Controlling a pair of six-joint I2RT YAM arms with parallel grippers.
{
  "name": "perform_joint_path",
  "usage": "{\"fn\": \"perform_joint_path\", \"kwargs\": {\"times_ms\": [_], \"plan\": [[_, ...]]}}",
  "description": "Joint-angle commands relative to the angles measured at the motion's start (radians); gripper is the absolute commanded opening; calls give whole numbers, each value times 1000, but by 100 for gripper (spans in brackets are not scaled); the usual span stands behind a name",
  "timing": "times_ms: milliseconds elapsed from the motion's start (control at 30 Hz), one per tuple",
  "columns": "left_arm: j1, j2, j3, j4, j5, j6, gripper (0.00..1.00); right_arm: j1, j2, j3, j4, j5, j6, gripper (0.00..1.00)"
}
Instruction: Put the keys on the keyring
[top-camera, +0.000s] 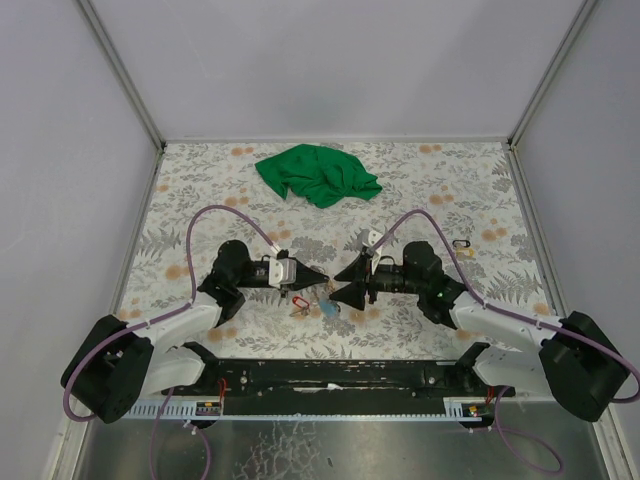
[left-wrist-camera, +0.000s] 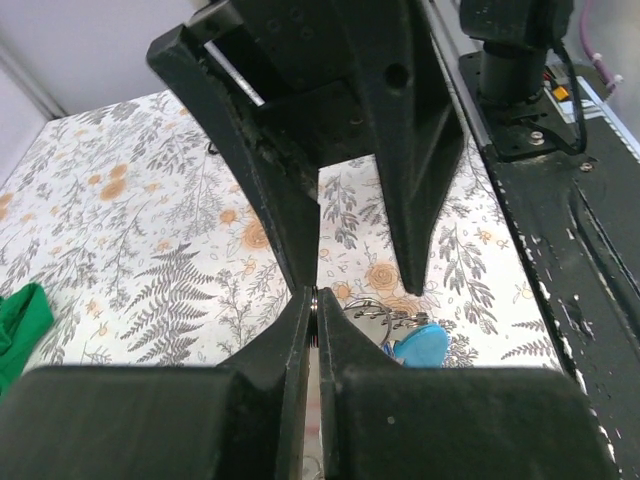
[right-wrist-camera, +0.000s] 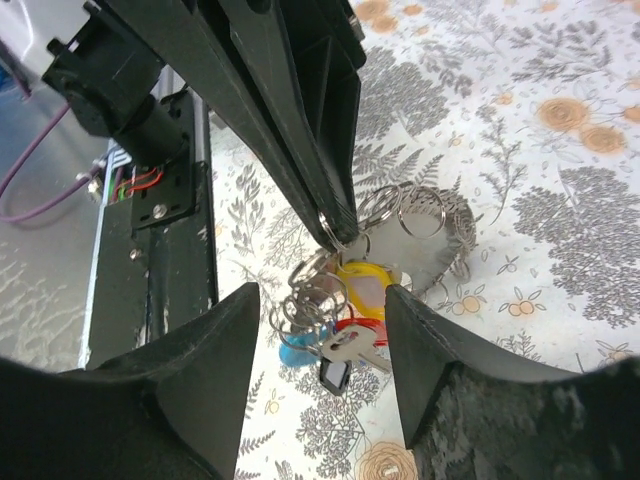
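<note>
Two keys (right-wrist-camera: 350, 342); keyring (right-wrist-camera: 410, 215) trails from left tool (right-wrist-camera: 337, 230) toward table (right-wrist-camera: 560, 250) near edge.

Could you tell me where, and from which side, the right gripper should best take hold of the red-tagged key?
Probably by its red tag, broader than the blade, approaching from the right arm's side: it lies beyond the open fingers of the right gripper, while the left gripper pinches the keyring on the far side.
</note>
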Motion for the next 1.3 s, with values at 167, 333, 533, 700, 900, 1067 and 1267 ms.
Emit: {"fn": "perform_joint_path", "kwargs": {"times_ms": [167, 333, 533, 700, 900, 1067, 1267], "plan": [[-16, -17, -15, 132, -158, -76, 0, 111, -34, 19, -48, 328, 60, 68], [-21, -21, -16, 132, -196, -88, 0, 173, 1, 21, -49, 481, 46, 66], [-30, -22, -12, 130, -229, -105, 0, 206, 47, 19, -4, 578, 32, 50], [-56, -17, -1, 116, -261, -115, 0, 215, 72, 3, 62, 614, 35, 25], [-153, -8, 46, 76, -371, -192, 11, 215, 92, -13, 133, 652, 48, 6], [-261, -12, 103, 63, -501, -347, 20, 214, 108, -43, 217, 704, 65, 0], [-274, -83, 100, 73, -664, -692, 38, 214, 120, -107, 357, 736, 63, 0]]}}
